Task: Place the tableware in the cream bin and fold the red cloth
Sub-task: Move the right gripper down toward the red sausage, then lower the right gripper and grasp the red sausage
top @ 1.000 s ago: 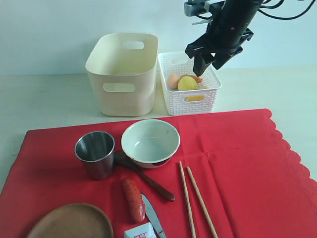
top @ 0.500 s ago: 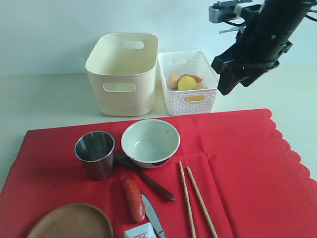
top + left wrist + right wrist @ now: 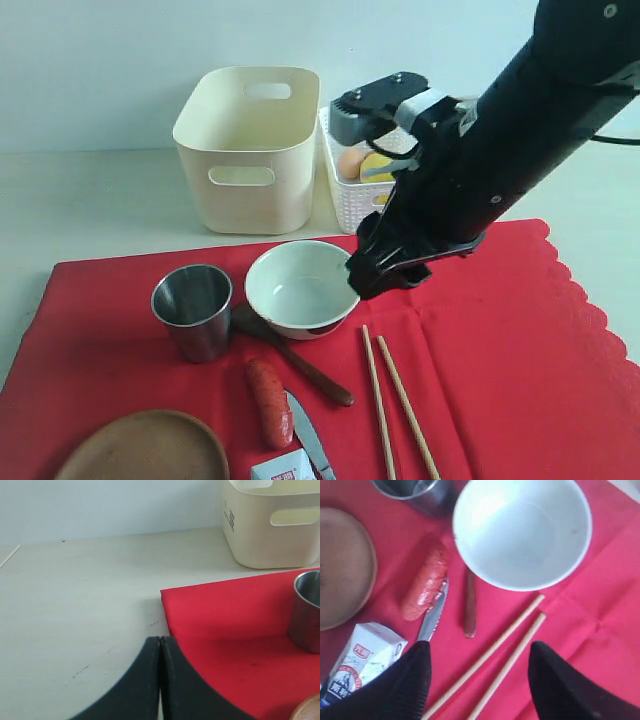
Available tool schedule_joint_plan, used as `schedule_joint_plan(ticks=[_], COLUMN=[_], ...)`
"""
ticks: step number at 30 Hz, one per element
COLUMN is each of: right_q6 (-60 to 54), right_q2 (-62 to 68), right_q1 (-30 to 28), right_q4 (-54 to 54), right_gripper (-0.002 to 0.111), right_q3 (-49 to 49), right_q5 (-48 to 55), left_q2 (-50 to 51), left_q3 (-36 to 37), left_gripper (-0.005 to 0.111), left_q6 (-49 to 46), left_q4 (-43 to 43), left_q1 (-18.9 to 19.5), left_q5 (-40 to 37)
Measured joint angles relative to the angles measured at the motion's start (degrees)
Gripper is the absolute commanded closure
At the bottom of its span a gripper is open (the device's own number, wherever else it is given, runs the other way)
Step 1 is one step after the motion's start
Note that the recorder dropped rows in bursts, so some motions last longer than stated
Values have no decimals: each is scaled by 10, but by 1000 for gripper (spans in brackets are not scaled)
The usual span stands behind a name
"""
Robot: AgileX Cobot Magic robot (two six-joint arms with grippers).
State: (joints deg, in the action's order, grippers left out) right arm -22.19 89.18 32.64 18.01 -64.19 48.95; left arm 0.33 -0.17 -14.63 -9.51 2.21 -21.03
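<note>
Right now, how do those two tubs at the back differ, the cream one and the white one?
The cream bin is taller and wider with smooth solid walls; the white basket is lower, with lattice walls. The bin shows nothing inside, while the basket holds food, an egg among it. Both stand upright, open-topped, side by side behind the red cloth.

Right gripper (image 3: pixel 378 278) well above red cloth (image 3: pixel 500 340), just beside bowl (image 3: pixel 298 290) rim. Steel cup (image 3: pixel 192 305) left of bowl; spoon (image 3: pixel 300 365) head between them (partly under the rim). Chopsticks (image 3: pixel 395 400) lie nearer the camera. Cream bin (image 3: pixel 250 150) behind; white basket (image 3: pixel 350 205) partly hidden by arm (image 3: pixel 520 130).
</note>
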Motion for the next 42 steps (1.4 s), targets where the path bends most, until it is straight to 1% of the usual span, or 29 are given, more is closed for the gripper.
schedule_joint_plan(ticks=[1,5,11,15,19,20,22,26,33,42], right_q6=[-1,23,33,42,92,132,175,215,239,244], right_q2=[0,24,73,104,133,147,168,195,230,253], right_q1=[26,92,154,185,193,193,193,193,193,193], right_q4=[0,1,0,-13,-31,-55,-83,-95,-98,-102], right_gripper=[53,53,54,56,58,58,58,58,58,58], right_q3=[8,14,14,14,-5,-20,-39,-63,-65,-67], right_q5=[-13,-35,-49,-73,-85,-85,-77,-68,-80,-93], left_q2=[0,0,0,0,0,0,0,0,0,0], left_q3=[0,0,0,0,0,0,0,0,0,0], left_gripper=[107,107,107,107,107,107,107,107,107,107], left_q6=[0,0,0,0,0,0,0,0,0,0], left_q4=[0,0,0,0,0,0,0,0,0,0], left_q1=[0,0,0,0,0,0,0,0,0,0], left_q5=[0,0,0,0,0,0,0,0,0,0])
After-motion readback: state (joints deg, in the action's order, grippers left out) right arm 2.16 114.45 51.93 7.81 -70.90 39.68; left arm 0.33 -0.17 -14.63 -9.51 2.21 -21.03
